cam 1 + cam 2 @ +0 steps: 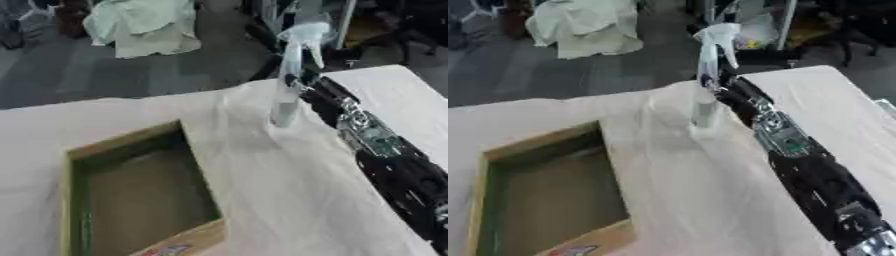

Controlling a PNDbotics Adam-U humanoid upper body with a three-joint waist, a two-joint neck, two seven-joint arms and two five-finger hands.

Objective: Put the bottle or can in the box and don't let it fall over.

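A tall, slim spray bottle (287,95) with a pale trigger head stands upright on the table (262,190), toward its far edge and a little right of centre. The table is covered with a light cloth that shows soft creases around the bottle's base.

The right arm reaches in from the near right corner and stretches diagonally toward the far side, black with a silvery, green-tinted section partway along. The right hand (726,86) is at the bottle, and its fingers (308,79) are open beside the neck of the bottle just below the trigger head. The bottle's base appears to rest on the cloth, though whether it is slightly lifted cannot be told.

The box (199,237) lies on the near left part of the table, open at the top, with tan cardboard walls and a dull greenish inside. It is well apart from the bottle, which stands beyond its far right corner. A small coloured label shows on the box's near wall.

Beyond the table, a pale crumpled sheet (144,25) lies on the grey floor
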